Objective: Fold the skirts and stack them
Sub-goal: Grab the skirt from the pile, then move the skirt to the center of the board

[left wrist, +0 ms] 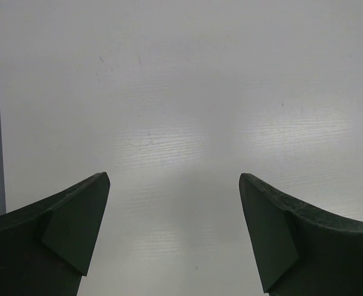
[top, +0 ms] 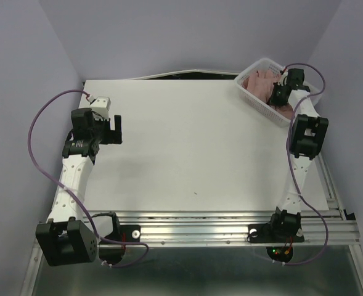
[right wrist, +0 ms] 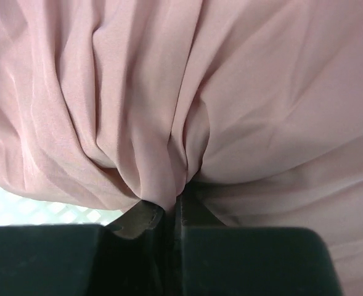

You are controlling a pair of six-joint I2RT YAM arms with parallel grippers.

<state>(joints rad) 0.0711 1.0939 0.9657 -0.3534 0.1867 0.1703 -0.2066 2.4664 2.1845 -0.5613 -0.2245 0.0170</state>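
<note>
Dusty-pink skirts (top: 260,84) lie bunched inside the white mesh basket (top: 253,98) at the table's far right corner. My right gripper (top: 277,94) reaches down into the basket and is shut on a pinch of pink skirt fabric. In the right wrist view the skirt (right wrist: 169,105) fills the frame and its folds run into my closed right gripper (right wrist: 174,206). My left gripper (top: 114,129) hovers open and empty over the left side of the white table. In the left wrist view the left gripper (left wrist: 175,182) shows only bare table between its fingers.
The white table top (top: 187,142) spreads between the arms. A small white camera (top: 100,102) sits on the left gripper at the far left. Purple walls close in at the left, back and right. An aluminium rail (top: 230,225) runs along the near edge.
</note>
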